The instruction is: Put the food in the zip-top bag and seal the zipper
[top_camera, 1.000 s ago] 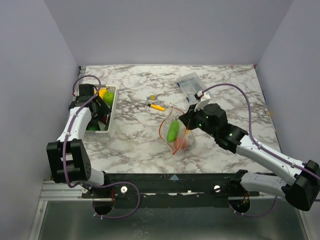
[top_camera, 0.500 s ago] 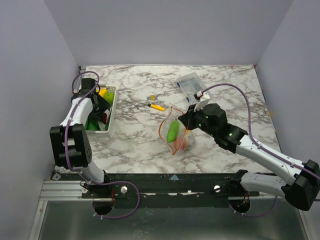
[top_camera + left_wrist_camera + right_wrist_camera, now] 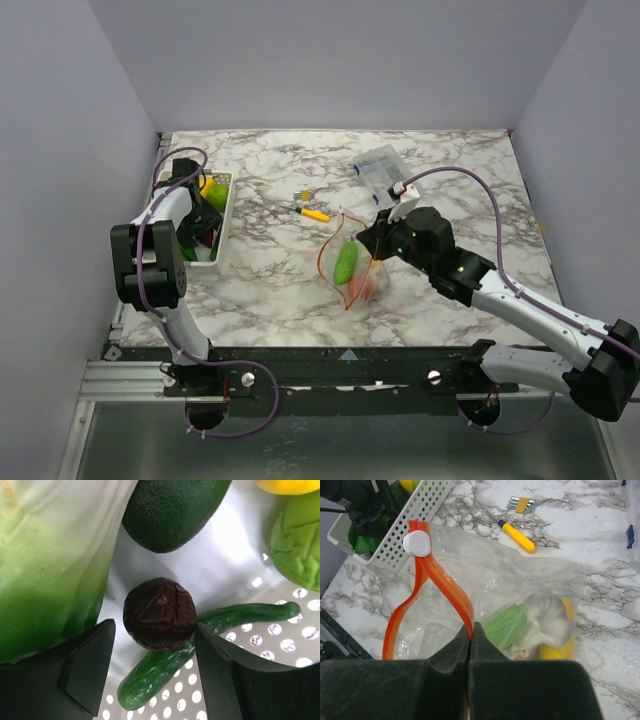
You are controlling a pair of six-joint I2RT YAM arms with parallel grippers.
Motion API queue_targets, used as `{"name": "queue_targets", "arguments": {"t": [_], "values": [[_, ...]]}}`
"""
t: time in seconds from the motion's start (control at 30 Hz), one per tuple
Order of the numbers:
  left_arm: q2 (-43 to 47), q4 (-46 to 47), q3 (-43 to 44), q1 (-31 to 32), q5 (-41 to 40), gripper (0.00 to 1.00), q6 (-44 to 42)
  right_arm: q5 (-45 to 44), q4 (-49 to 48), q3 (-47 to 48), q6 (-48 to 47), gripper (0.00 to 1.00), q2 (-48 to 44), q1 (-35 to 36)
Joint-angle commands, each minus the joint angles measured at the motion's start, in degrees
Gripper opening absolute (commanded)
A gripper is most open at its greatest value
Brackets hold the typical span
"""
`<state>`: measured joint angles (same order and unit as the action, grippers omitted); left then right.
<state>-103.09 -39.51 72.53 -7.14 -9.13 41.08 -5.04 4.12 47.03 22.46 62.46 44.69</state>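
My open left end effector (image 3: 152, 672) straddles the wrinkled dark-purple fruit (image 3: 159, 613), ready to grab. Right end effector (image 3: 471, 630) pinches the orange-red zipper (image 3: 440, 582), propping the clear bag (image 3: 530, 577).

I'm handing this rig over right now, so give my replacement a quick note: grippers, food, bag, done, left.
Left gripper open, jaws either side of the dark purple fruit in the white basket, not clamped yet.
Right gripper shut on the zipper, holding the zip-top bag mouth open.
Done: some food bagged, including a green piece.
Left: the cucumber, avocado, other basket food, then sealing.
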Motion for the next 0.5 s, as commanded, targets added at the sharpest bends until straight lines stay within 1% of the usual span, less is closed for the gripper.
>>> {"name": "queue_targets", "arguments": {"t": [0.0, 0.03, 0.07, 0.13, 0.17, 0.3, 0.47], "values": [[-1.78, -0.81, 2.10, -0.48, -4.49, 0.63, -1.79, 0.74, -1.03, -0.82, 0.48, 0.01, -0.05, 0.43], [-2.19, -1.37, 2.85, -0.48, -4.73, 0.61, -2.08, 0.73, -1.04, -0.95, 0.41, 0.01, -0.14, 0.40], [-2.45, -1.68, 3.15, -0.46, -4.79, 0.56, -2.23, 0.75, -1.04, -1.00, 0.41, 0.01, -0.27, 0.42], [-2.02, -1.61, 2.76, -0.54, -4.97, 0.44, -2.15, 0.53, -1.06, -0.97, 0.44, 0.01, -0.36, 0.40], [-1.50, -1.39, 2.35, -0.52, -5.10, 0.40, -2.14, 0.47, -1.00, -1.04, 0.39, 0.01, -0.46, 0.40], [2.93, -0.79, -0.42, -0.58, -5.93, 0.25, -2.06, 0.29, -0.94, -1.03, 0.39, 0.01, -0.55, 0.45], [11.18, -1.55, -3.21, -0.56, -6.44, 0.20, -3.03, 0.88, -1.00, -0.66, 0.38, 0.01, 0.09, 0.45]]}}
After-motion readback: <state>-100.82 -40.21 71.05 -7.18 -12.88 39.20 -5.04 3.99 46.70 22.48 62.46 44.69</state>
